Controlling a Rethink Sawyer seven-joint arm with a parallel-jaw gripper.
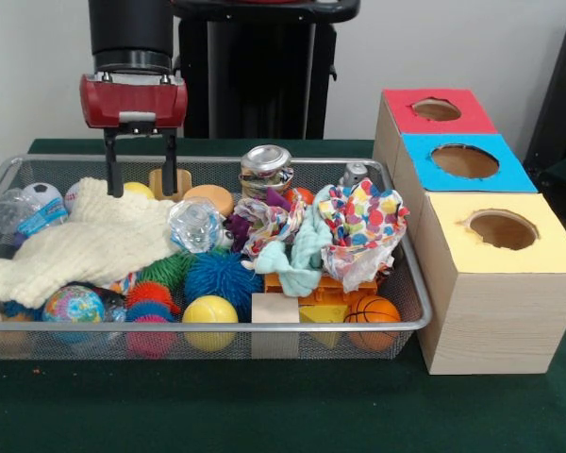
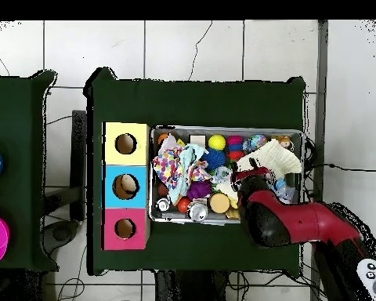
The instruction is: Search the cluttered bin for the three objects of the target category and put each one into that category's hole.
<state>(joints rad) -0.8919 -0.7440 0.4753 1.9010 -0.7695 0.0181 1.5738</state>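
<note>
Nearest me, the silver wire-mesh bin (image 1: 410,326) holds a clear crinkly plastic bottle (image 1: 194,225) mid-clutter, beside the cream knitted cloth (image 1: 94,241). Light, slippery, crushable, I'd judge: grip its middle. Red-and-black gripper (image 1: 142,192) hangs spread, empty, low inside the bin.

Wire-mesh bin (image 1: 407,283) sits wide and shallow on the green table, packed full. One clear crinkly bottle (image 1: 194,225) lies on its side mid-bin, at the cream cloth's edge. A second bottle with a blue label (image 1: 24,213) lies tilted in the far left corner. The third isn't visible. Red-faced hole (image 1: 437,109) tops the box farthest back, round and dark.
</note>
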